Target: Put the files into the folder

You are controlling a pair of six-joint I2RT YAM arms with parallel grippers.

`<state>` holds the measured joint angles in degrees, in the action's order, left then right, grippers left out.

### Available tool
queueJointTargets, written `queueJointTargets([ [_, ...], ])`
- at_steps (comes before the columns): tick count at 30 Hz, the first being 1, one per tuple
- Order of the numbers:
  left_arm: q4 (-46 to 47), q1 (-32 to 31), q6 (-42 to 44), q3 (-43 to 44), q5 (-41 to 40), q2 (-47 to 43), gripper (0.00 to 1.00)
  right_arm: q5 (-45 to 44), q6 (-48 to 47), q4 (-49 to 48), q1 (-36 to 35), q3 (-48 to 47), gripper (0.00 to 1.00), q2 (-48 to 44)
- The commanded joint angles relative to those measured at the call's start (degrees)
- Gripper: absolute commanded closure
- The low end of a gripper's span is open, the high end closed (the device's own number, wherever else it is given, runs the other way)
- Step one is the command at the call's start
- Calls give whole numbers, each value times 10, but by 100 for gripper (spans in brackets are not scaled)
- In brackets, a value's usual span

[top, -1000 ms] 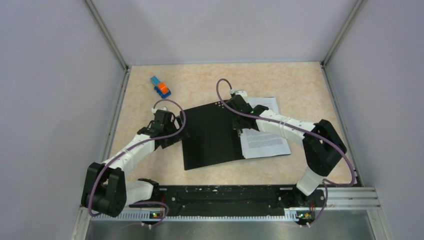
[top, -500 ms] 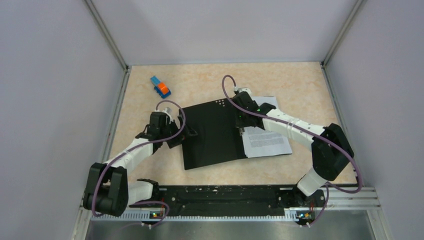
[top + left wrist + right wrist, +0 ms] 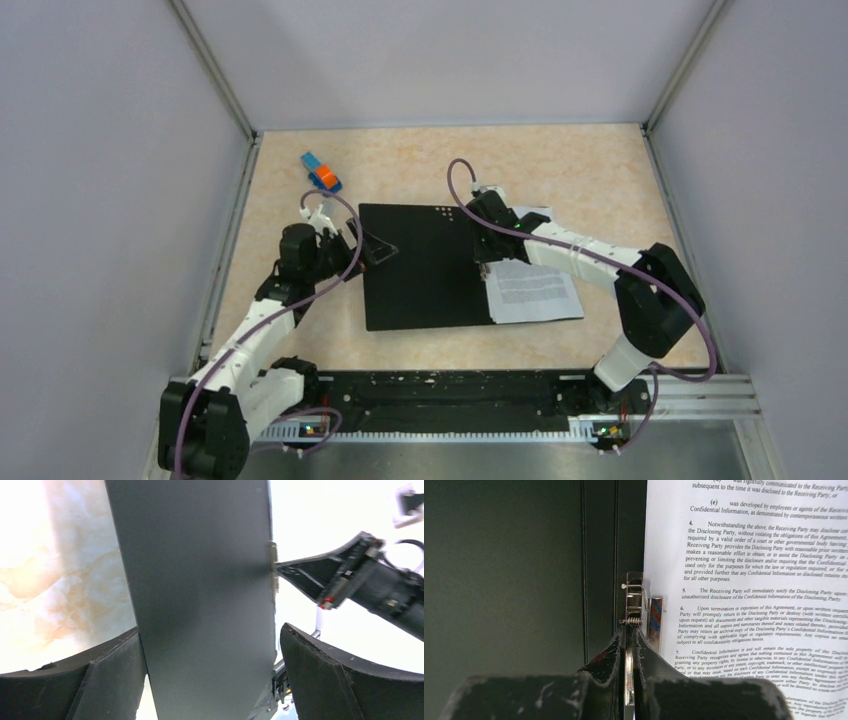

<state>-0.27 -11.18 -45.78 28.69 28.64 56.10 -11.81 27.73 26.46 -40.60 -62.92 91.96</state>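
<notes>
The table [image 3: 600,170] is a beige, marbled surface set in a booth with plain grey walls [image 3: 450,60]. Metal posts stand at the back corners, and a ribbed metal rail [image 3: 700,395] runs along the near edge where the two arms are bolted. A small blue-and-orange toy block [image 3: 320,172] lies near the far left corner, well apart from everything else. The folder [image 3: 420,270] lies open and flat in the middle of the table. Its inside faces up as a matte black rectangle with a few small white dots near its far edge. Two pressed creases run along the spine on its right side. The files [image 3: 535,292] lie just to the right of that spine. They are white sheets printed with numbered paragraphs of black text, and their left edge runs alongside the metal clip [image 3: 635,605]. A small iridescent bar of the clip rests over the paper's margin. The right gripper [image 3: 484,264] is at the spine with its fingers pressed together on the clip's thin metal lever. The left gripper [image 3: 378,248] is at the folder's left edge with its jaws spread wide. In the left wrist view the dark cover runs between the two fingers, but it is unclear whether either finger touches it.
</notes>
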Motion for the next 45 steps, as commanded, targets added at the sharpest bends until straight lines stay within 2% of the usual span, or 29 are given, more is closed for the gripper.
queueJointTargets([
  [1,27,1,0,21,39,-32,2,41,32,-78,-9,6,100,27],
  [4,10,1,14,42,41,-52,2,39,56,-100,-32,2,100,58],
  [8,-56,1,41,80,32,-62,2,45,87,-135,-62,-10,100,99],
  [14,-41,-4,54,98,72,-76,2,87,152,-199,-101,-37,100,158],
  [20,-38,-22,66,131,104,-62,2,114,179,-243,-110,-47,100,169],
  [21,-36,-26,66,137,108,-58,2,115,179,-242,-110,-48,98,166],
  [25,-19,-39,68,155,131,-40,2,111,175,-243,-107,-36,67,124],
  [28,25,-49,57,160,158,-22,2,97,162,-226,-100,-25,54,72],
  [34,57,-109,75,192,148,17,2,39,133,-178,-63,22,38,-70],
  [42,103,-202,95,233,101,106,1,-142,78,-49,-10,49,18,-289],
  [45,116,-227,94,248,83,149,1,-207,47,-5,-6,33,13,-342],
])
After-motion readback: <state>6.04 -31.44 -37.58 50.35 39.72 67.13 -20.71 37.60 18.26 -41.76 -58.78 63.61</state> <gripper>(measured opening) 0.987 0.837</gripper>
